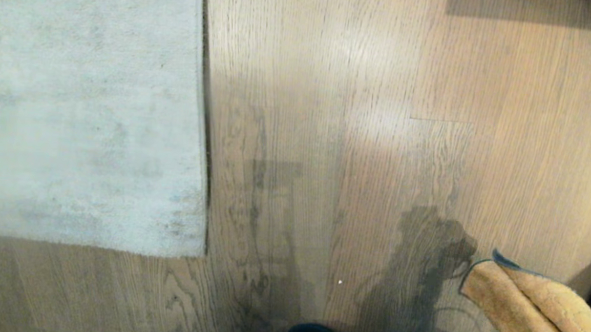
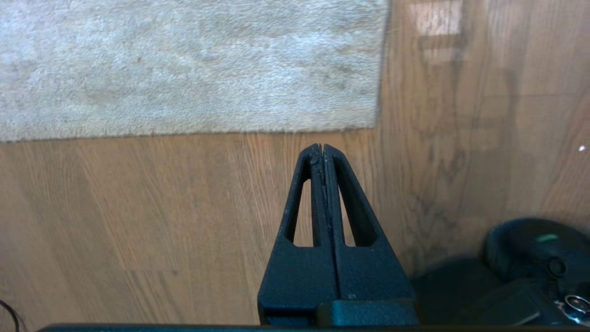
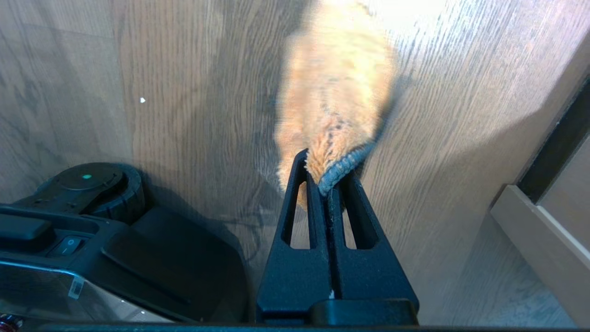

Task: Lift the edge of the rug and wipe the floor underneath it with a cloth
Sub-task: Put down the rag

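The rug edge (image 1: 204, 129) lies flat on the floor (image 1: 328, 137) at the left. The left gripper (image 2: 324, 146) hangs above bare planks near the rug corner, fingers pressed together, empty. At the right, the right gripper (image 3: 328, 182) pinches the cloth (image 1: 532, 314), which hangs above the floor.

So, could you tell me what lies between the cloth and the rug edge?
Bare floor with a small white speck on it separates the cloth, held by the right gripper, from the rug edge, in the head view.
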